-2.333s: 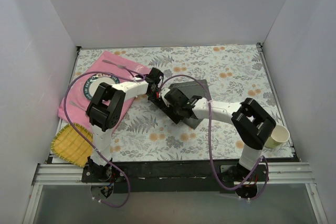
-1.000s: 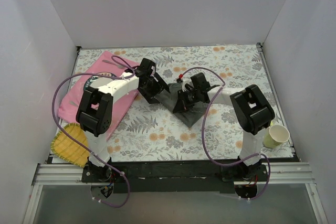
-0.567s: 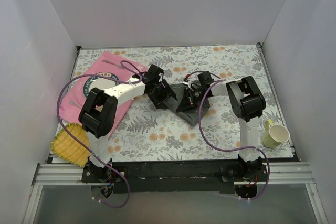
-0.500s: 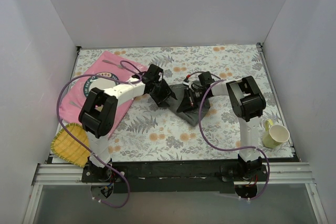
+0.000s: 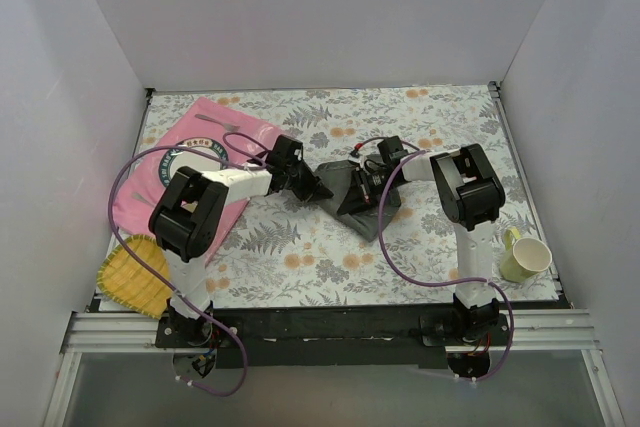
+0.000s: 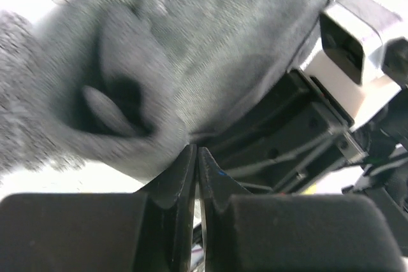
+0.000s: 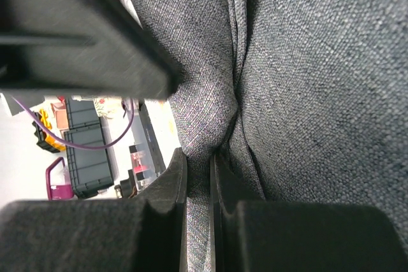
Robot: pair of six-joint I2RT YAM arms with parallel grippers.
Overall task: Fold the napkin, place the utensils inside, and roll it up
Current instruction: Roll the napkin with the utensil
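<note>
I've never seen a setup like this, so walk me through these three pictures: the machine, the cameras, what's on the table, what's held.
Two white-and-black robot arms are bolted side by side at the near edge of a flowered table. The wide picture comes from a camera above and behind them. The two close-ups come from a camera on each wrist. On the table lie a pink placemat, a yellow woven piece, a pale cup and, in the middle, a dark grey napkin. The left arm's fingers are shut on a bit of its edge. The right arm's fingers pinch a fold of it.
</note>
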